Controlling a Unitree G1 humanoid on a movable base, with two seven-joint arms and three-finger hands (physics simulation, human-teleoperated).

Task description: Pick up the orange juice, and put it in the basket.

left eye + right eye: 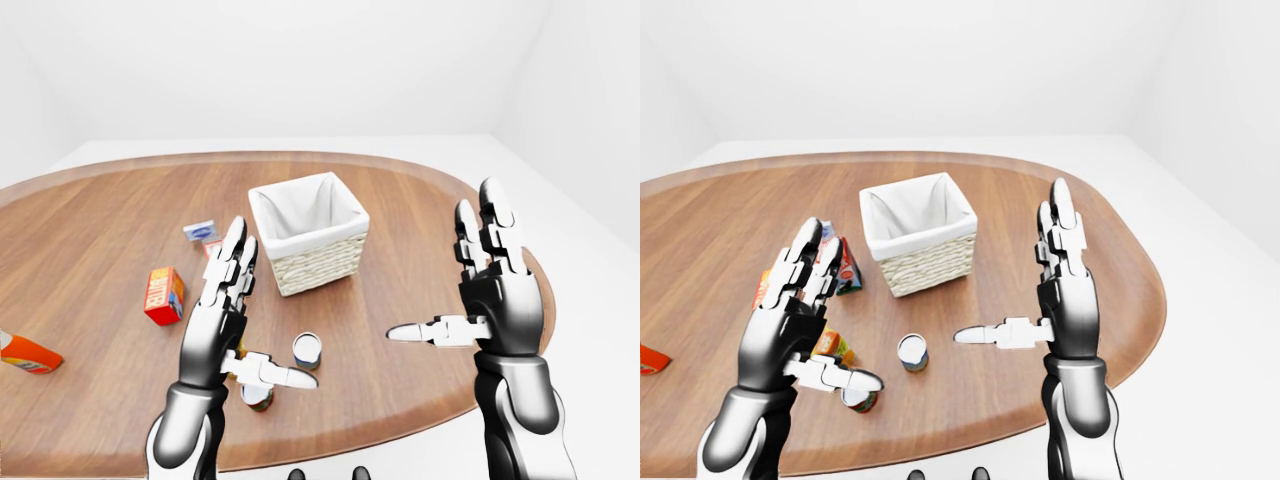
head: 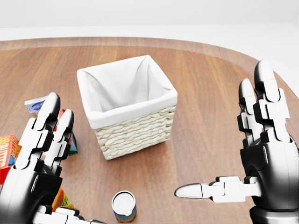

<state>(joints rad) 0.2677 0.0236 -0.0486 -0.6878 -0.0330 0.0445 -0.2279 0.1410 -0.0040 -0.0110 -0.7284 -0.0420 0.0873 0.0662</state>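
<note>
A wooden table (image 1: pixel 420 250) is seen, on which 2 cans stand: one (image 1: pixel 307 350) with a blue-green label, another (image 1: pixel 858 399) red-labelled. A milk carton (image 1: pixel 844 266), a small blue-and-white box (image 1: pixel 201 230) and a red-orange box (image 1: pixel 163 295) are set toward the left.

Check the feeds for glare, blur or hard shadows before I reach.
Head view: sharp, even light, soft shadow beside the basket. Right-eye view: sharp, no glare, but the left hand partly hides the orange juice. Left-eye view: equally clear.
</note>
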